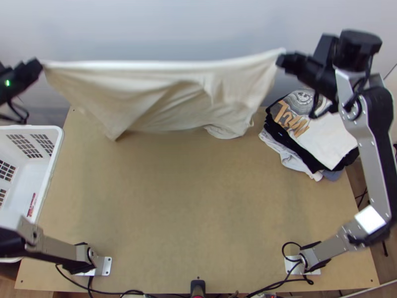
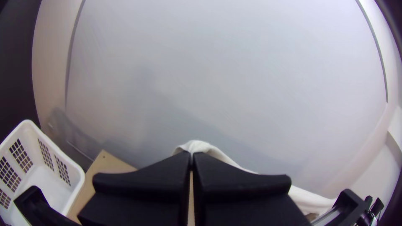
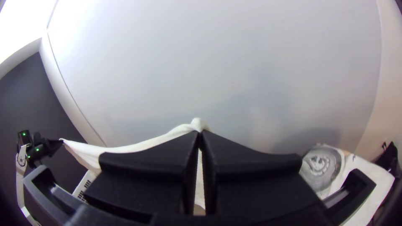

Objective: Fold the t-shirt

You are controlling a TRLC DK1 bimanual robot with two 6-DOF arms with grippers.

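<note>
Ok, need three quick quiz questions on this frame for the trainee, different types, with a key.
1. Choose: the shirt is A) balled up in the basket, B) stretched between the left gripper and right gripper, C) folded in half on the floor.
2. True or false: the clothes pile sits on the table, toward the top view's right.
3. Fill in: the shirt's ___ edge is pulled nearly straight; the rest hangs.

Key: 1 B; 2 true; 3 upper.

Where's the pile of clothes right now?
In the top view, the pile is on the right side of the table, toward its far end, just right of the hanging shirt.
</note>
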